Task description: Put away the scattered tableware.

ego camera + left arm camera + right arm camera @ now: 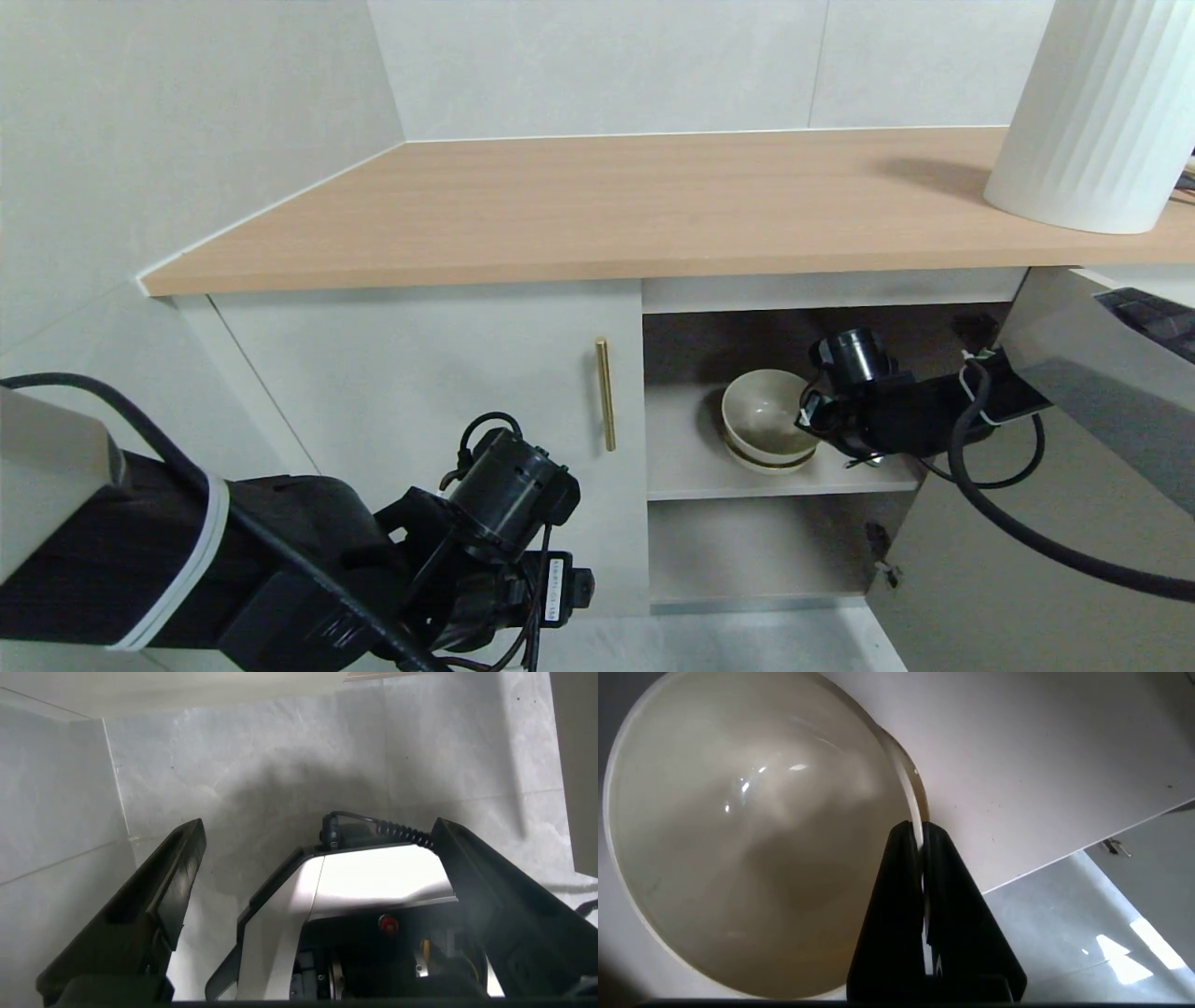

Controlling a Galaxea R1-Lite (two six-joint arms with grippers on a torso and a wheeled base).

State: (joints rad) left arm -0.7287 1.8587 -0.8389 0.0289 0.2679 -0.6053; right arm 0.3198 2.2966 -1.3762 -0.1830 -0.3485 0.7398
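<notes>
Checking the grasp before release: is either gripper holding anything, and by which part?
The right gripper pinches the beige bowl by its rim, at the cabinet shelf. The left gripper is open, holding nothing.

The white cabinet shelf [691, 471] lies under my right jaws and carries a beige bowl [764, 411], its rim pinched between those jaws. Well above them runs the wooden desk [579, 205], where a white ribbed vessel [1092, 112] stands.
</notes>
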